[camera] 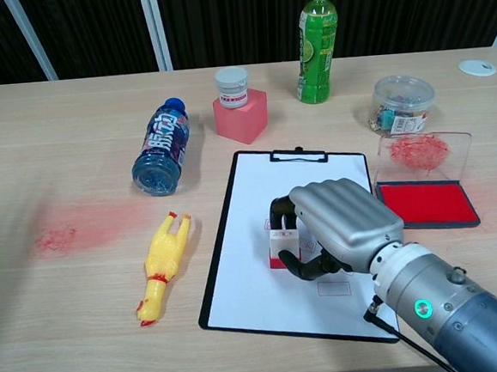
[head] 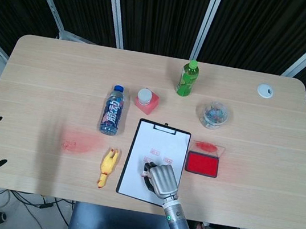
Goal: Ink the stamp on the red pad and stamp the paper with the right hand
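my right hand (camera: 342,222): fingers clamped on small white-and-red stamp (camera: 284,245), standing on white clipboard paper (camera: 264,275). risk: tilting on lift may smear print.

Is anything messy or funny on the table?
Yes. A red ink smear stains the bare wood left of the rubber chicken, far from the red pad. The blue bottle lies on its side.
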Controlling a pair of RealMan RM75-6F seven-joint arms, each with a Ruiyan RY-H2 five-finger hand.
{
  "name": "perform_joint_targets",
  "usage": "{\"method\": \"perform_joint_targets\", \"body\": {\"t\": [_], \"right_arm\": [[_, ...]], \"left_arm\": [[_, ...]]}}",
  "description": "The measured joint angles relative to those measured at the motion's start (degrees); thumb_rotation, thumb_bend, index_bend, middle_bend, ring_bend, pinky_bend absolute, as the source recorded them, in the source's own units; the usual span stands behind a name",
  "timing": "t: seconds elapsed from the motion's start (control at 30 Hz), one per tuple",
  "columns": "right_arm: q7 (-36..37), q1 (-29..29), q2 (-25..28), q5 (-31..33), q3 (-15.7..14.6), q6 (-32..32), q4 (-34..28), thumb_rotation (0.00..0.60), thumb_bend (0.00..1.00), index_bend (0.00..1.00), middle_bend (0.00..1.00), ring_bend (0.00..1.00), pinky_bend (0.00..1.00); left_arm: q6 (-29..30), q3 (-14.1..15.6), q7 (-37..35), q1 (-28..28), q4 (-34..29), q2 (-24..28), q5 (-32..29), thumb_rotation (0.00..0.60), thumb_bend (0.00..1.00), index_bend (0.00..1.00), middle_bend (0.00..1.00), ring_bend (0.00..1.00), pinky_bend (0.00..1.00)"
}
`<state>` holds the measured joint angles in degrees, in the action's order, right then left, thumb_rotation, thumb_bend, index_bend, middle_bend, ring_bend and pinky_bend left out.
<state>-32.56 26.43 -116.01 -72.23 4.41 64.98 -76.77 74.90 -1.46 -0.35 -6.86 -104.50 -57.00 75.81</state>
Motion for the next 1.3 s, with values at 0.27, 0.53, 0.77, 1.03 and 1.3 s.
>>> {"method": "perform_joint_targets", "body": {"t": [0.27,0.53,0.77,1.03,1.3], "right_arm": [[0.20,0.04,-0.01,-0.06,0.54,0.21,0.17,0.600,0.64,0.90,0.78,0.83,0.86],[0.63,0.33,0.49,-0.43,1.71,0.75,-0.38,0.600,0.64,0.90,0.78,0.83,0.86],[0.96,1.13,1.92,-1.54,3.58,1.84,-2.90,0.600,0.64,0.90,0.78,0.83,0.86],[-0.09,2.27,5.61,-2.90,6.57,3.53,-8.68,0.600,0.64,0.90,0.78,0.83,0.86],[-1.98,2.41,13.10,-2.66,9.65,5.26,-16.24,0.600,0.64,0.90,0.78,0.83,0.86]], "left_arm": [[-0.07,0.01,0.10,-0.03,-0.06,0.03,-0.07,0.600,0.00,0.00,0.00,0.00,0.00],[-0.06,0.02,0.16,-0.04,-0.08,0.01,-0.07,0.600,0.00,0.00,0.00,0.00,0.00],[-0.02,-0.01,0.31,-0.05,-0.10,-0.06,-0.13,0.600,0.00,0.00,0.00,0.00,0.00],[0.22,-0.04,1.05,-0.02,-0.10,-0.42,-0.28,0.600,0.00,0.00,0.00,0.00,0.00],[1.42,-0.08,2.15,0.36,0.16,-1.16,-0.13,0.600,0.00,0.00,0.00,0.00,0.00]]}}
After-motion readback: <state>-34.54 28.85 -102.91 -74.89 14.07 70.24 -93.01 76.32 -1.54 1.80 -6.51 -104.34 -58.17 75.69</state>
